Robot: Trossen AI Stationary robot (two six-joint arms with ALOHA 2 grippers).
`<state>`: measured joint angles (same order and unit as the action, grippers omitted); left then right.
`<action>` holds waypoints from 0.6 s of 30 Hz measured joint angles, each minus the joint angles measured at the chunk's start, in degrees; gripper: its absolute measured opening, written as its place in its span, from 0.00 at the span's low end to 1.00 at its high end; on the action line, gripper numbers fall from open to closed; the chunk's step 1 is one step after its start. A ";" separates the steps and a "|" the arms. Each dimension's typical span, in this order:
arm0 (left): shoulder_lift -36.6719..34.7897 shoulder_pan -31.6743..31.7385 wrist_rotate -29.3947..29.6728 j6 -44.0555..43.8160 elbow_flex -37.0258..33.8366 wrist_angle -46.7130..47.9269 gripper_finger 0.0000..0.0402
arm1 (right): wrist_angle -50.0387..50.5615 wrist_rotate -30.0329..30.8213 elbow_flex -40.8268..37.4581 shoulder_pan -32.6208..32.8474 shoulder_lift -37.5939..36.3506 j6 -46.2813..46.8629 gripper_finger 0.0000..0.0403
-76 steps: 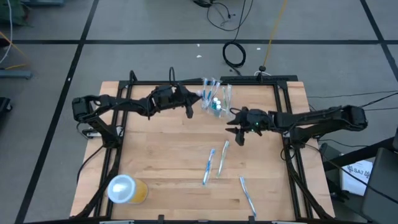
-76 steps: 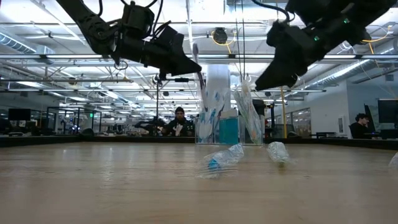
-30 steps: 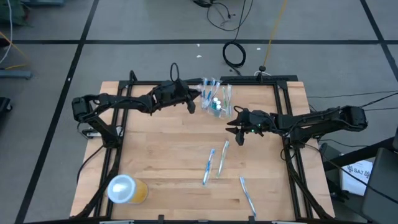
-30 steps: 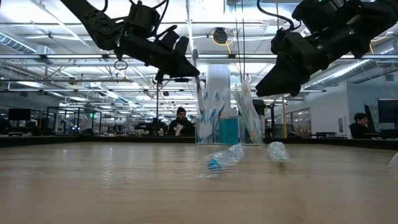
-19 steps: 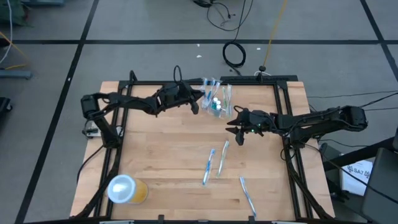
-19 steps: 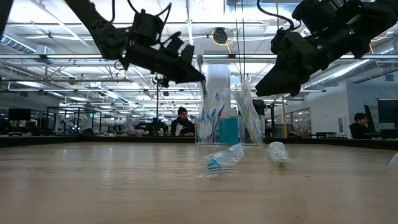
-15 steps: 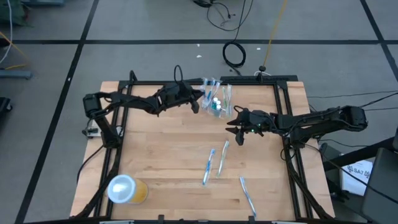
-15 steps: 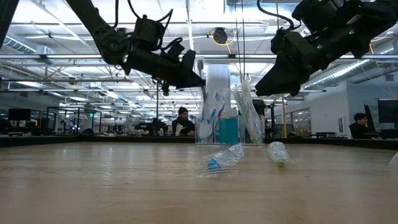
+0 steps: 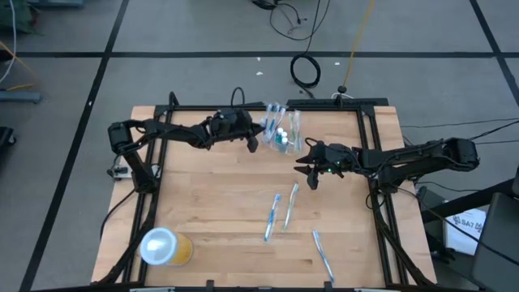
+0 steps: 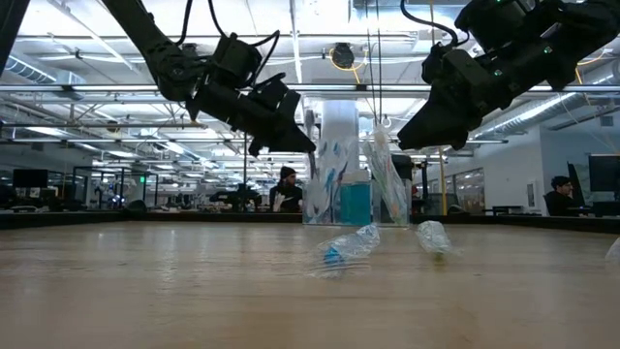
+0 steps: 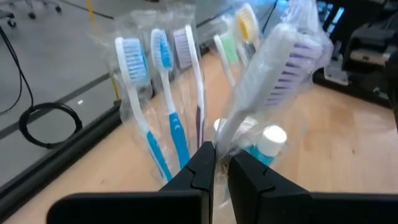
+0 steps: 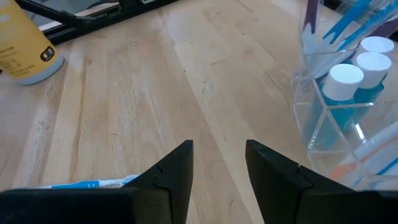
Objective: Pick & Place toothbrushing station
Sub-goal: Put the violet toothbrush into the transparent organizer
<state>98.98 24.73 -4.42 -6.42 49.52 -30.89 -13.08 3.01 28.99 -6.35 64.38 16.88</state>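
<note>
Left hand (image 11: 215, 163) pinched shut on wrapped purple-bristled toothbrush (image 11: 273, 62); keep it upright, lower it into the clear holder (image 9: 283, 138). Right hand (image 12: 217, 163) waits open, empty.

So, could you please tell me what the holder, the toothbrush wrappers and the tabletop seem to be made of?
Holder: apparently clear rigid plastic; teal tubes show through its flat, glossy walls.
Toothbrush wrappers: thin clear film, crinkled and shiny.
Tabletop: pale wood, planked with visible grain and a satin finish.

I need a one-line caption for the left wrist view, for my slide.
Left hand shut on a wrapped toothbrush, beside other toothbrushes standing upright.
</note>
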 joint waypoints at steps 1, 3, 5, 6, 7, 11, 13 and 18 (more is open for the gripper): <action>0.00 0.00 -0.03 0.34 0.00 0.33 0.06 | 0.02 0.00 0.00 0.00 0.00 -0.02 0.35; 0.00 0.00 -0.03 1.22 0.00 0.41 0.06 | 0.00 -0.01 0.00 0.00 0.00 0.00 0.35; 0.00 0.00 -0.07 2.74 0.00 0.41 0.06 | 0.02 0.00 0.00 0.00 0.00 -0.02 0.35; 0.00 0.00 -0.08 3.83 0.00 0.39 0.06 | 0.01 -0.01 0.00 0.00 0.00 -0.01 0.35; 0.00 -0.03 -0.11 4.86 0.00 0.43 0.06 | 0.00 -0.02 0.00 0.00 0.00 0.00 0.35; 0.00 -0.08 -0.12 7.90 0.00 2.05 0.08 | 0.02 -0.02 0.00 0.00 0.00 -0.02 0.35; 0.00 -0.09 -0.07 8.09 0.00 2.12 0.12 | 0.02 -0.02 0.00 0.00 0.00 0.00 0.35; 0.02 -0.04 -0.05 9.81 -0.02 3.07 0.26 | 0.02 -0.02 0.00 0.00 0.00 -0.02 0.35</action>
<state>99.00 24.69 -4.47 3.40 49.50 -27.82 -13.06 2.98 28.99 -6.35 64.38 16.87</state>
